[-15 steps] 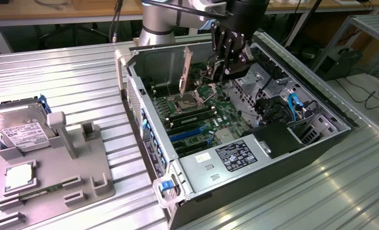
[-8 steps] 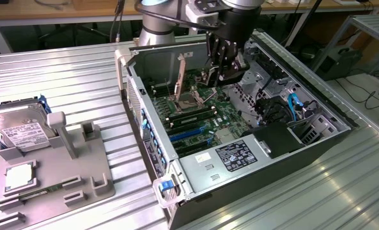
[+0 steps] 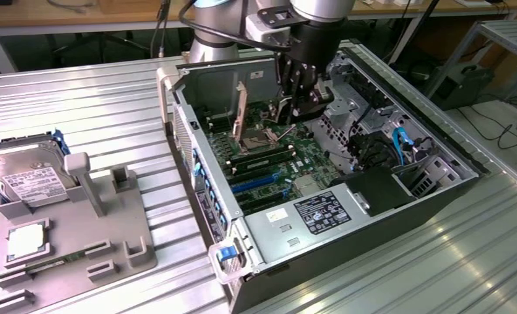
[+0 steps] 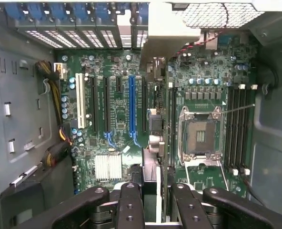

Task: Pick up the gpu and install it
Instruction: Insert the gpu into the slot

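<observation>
In the upper middle of the exterior view, inside the computer case, the gripper was clenched on the gpu, held edge-on above the motherboard. Any tilt or sideways offset risked jamming its edge beside the slot or snagging its bracket.

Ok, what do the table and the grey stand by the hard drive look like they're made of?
Table: silvery ribbed metal, likely aluminium, with soft glare running along the grooves. Grey stand: matte, uniform grey with rounded moulded-looking edges, probably plastic, perhaps printed.
</observation>
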Robot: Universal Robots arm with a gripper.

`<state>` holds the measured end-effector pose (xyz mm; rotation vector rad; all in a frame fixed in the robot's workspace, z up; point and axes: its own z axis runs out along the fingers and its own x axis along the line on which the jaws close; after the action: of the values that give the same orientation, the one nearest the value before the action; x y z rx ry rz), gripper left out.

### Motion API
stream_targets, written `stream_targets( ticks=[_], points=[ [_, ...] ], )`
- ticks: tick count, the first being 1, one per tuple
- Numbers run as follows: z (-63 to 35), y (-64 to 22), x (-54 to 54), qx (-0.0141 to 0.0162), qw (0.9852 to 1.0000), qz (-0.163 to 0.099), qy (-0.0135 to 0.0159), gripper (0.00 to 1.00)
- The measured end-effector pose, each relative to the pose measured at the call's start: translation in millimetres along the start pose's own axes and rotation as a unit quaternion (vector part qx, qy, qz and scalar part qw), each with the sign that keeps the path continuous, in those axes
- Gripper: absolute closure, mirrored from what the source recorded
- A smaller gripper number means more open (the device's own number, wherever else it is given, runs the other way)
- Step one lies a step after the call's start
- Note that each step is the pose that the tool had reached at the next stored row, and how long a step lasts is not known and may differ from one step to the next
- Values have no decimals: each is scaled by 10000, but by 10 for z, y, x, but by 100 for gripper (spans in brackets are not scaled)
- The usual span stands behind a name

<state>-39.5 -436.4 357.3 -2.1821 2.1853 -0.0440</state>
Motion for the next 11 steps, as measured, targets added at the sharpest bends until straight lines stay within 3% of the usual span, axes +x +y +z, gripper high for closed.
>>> stream_targets(
  ticks=[5,8,11],
  points=[
    [87,51,-8,0,10000,89,12,72],
    [124,137,-7,0,10000,90,5,72],
    [180,148,-1,-3,10000,26,-1,72]
  ],
)
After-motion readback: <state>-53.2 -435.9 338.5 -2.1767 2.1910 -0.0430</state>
